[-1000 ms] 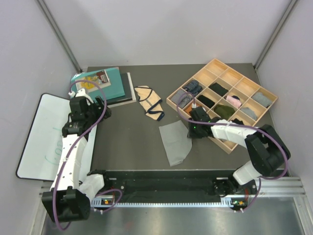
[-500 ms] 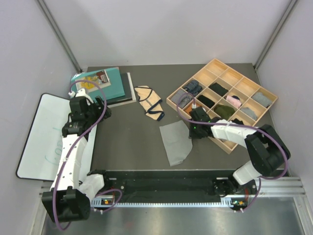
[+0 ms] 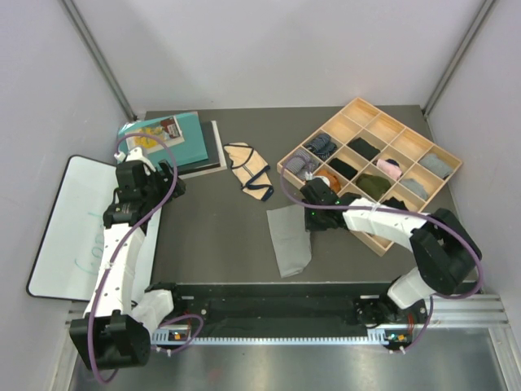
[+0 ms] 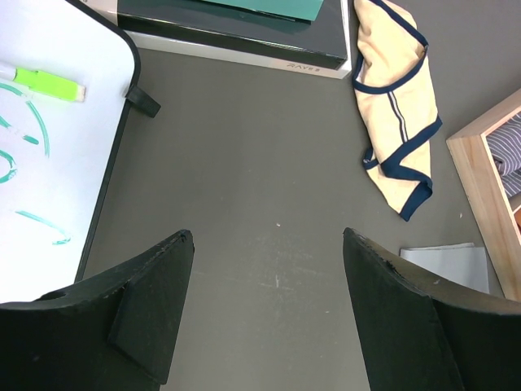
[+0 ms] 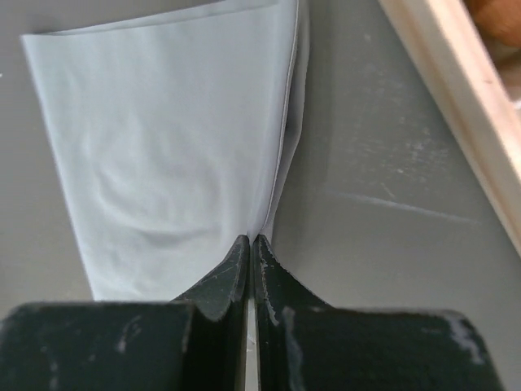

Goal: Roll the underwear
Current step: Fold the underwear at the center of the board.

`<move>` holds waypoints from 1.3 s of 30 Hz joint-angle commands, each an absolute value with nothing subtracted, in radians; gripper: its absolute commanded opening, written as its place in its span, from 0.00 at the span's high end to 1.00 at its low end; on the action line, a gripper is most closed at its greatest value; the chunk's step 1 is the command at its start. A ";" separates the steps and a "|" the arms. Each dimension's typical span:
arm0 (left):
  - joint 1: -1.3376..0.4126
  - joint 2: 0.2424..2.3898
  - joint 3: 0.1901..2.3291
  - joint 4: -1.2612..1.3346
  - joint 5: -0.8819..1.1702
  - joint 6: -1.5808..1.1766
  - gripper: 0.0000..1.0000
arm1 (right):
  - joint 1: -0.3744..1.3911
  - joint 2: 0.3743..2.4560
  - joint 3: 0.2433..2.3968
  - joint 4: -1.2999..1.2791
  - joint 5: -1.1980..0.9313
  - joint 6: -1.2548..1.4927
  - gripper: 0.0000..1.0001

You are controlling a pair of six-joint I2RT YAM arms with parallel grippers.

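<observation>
Grey underwear [image 5: 163, 147] was pinched at its folded edge by the right gripper [image 5: 251, 241].
That gripper's fingers were pressed together on the cloth, which lay flat on the bench [image 5: 366, 171] just ahead and to the left of it, with a wooden tray [image 5: 456, 102] off to its right. The left gripper [image 4: 267, 238] hovered spread wide, and the beige underwear [image 4: 399, 106] lay ahead and to its right, untouched.

Underwear [image 3: 289, 240] just left of tray [image 3: 319, 133]
</observation>
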State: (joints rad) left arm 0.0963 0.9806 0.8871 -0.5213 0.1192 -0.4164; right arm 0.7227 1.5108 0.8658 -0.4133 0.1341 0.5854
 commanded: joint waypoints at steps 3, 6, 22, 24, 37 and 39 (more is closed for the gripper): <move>0.094 0.968 0.882 -0.462 0.140 -0.402 0.22 | 0.788 1.552 0.951 -0.414 0.166 0.618 1.00; 0.092 0.969 0.882 -0.462 0.140 -0.403 0.22 | 0.824 1.578 0.974 -0.408 0.161 0.624 1.00; 0.091 0.966 0.884 -0.462 0.140 -0.403 0.22 | 0.939 1.687 1.075 -0.402 0.163 0.667 1.00; 0.090 0.963 0.884 -0.462 0.141 -0.405 0.22 | 0.943 1.690 1.083 -0.403 0.160 0.669 1.00; 0.089 0.962 0.882 -0.462 0.140 -0.402 0.22 | 0.960 1.729 1.101 -0.410 0.138 0.672 1.00; 0.089 0.962 0.882 -0.460 0.138 -0.402 0.22 | 0.962 1.736 1.104 -0.407 0.130 0.672 1.00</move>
